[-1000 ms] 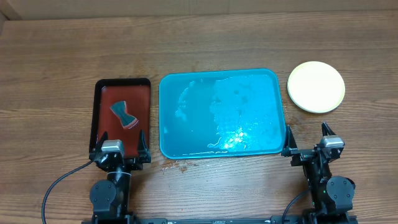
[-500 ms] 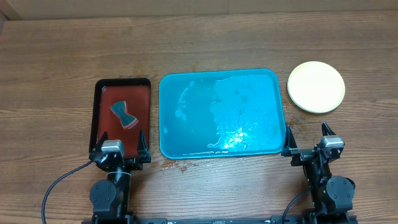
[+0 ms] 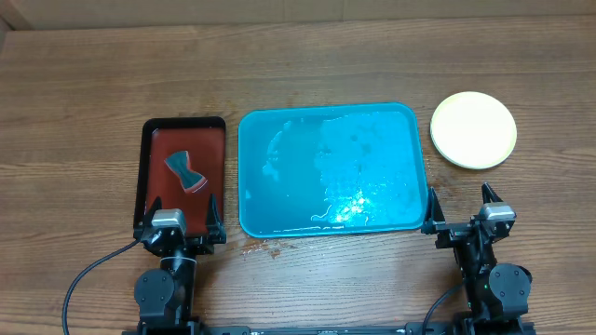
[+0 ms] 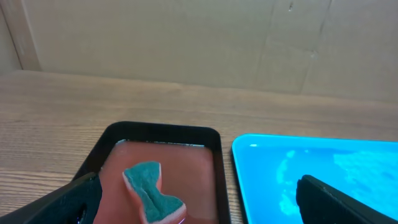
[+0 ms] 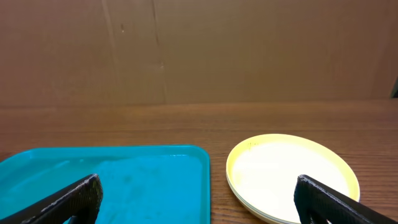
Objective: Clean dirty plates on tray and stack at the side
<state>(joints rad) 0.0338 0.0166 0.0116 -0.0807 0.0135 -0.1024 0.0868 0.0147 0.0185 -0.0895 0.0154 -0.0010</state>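
The blue tray (image 3: 279, 167) lies in the middle of the table with wet streaks and no plates on it; it also shows in the left wrist view (image 4: 348, 168) and the right wrist view (image 5: 124, 180). A stack of plates (image 3: 473, 129) with a yellow-green rim and pale centre sits on the table right of the tray, also in the right wrist view (image 5: 286, 174). The light blue plate is not visible. My left gripper (image 3: 180, 221) is open and empty at the near edge. My right gripper (image 3: 458, 216) is open and empty near the tray's near right corner.
A black-rimmed dark red tray (image 3: 154, 140) lies left of the blue tray and holds a teal and pink sponge (image 3: 186, 171), also seen in the left wrist view (image 4: 152, 193). Small red drips (image 3: 265, 246) mark the wood before the blue tray. A cardboard wall stands behind.
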